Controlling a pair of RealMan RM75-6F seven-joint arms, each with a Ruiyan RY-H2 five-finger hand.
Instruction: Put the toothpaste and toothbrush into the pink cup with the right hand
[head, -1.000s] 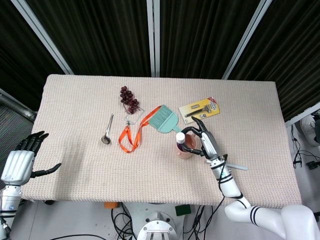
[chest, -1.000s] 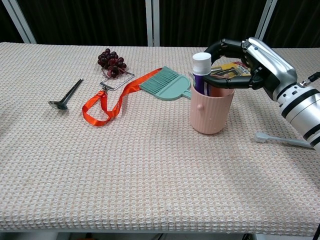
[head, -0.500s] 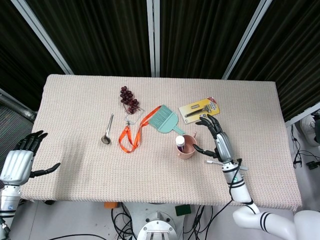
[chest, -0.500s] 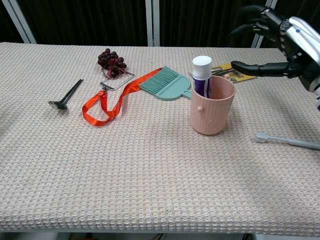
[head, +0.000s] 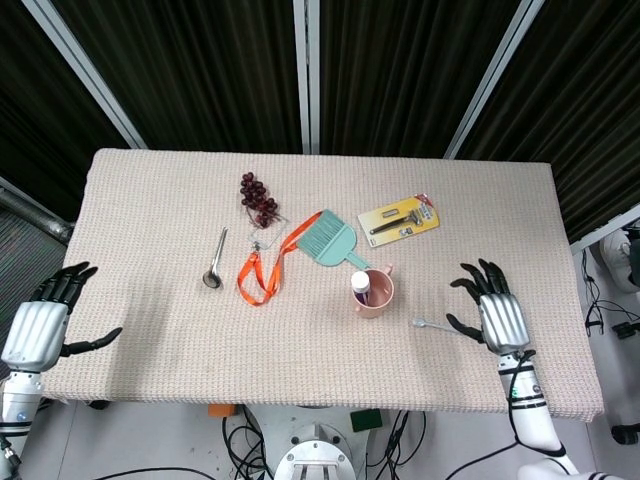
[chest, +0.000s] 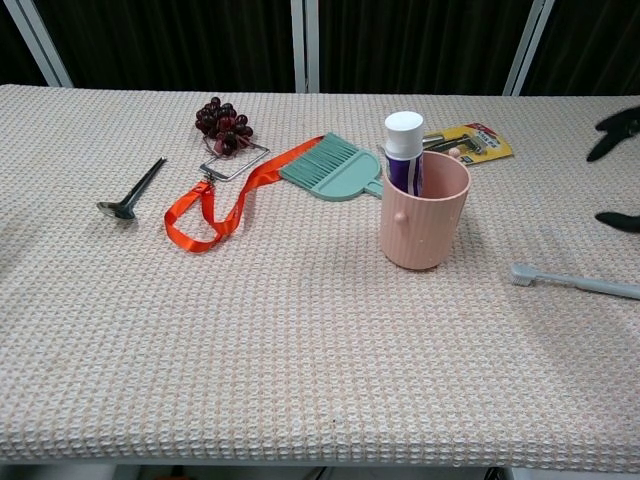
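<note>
The pink cup (head: 374, 292) (chest: 424, 210) stands upright near the table's middle right. A purple toothpaste tube with a white cap (head: 361, 285) (chest: 404, 148) stands inside it. The grey toothbrush (head: 432, 325) (chest: 572, 282) lies flat on the cloth to the right of the cup. My right hand (head: 494, 313) hovers open over the toothbrush's handle end, fingers spread, holding nothing; only its fingertips (chest: 618, 120) show at the chest view's right edge. My left hand (head: 40, 320) rests open off the table's left edge.
A teal dustpan brush (head: 327, 238) and an orange lanyard (head: 262, 266) lie behind and left of the cup. A yellow razor pack (head: 400, 217), a bunch of dark grapes (head: 257, 198) and a metal spoon (head: 216, 260) also lie on the woven cloth (head: 150, 330).
My right hand has let go of the toothpaste in the cup, opened, and pulled back to the right, away from the cup and over the toothbrush. The left hand has stayed still.
</note>
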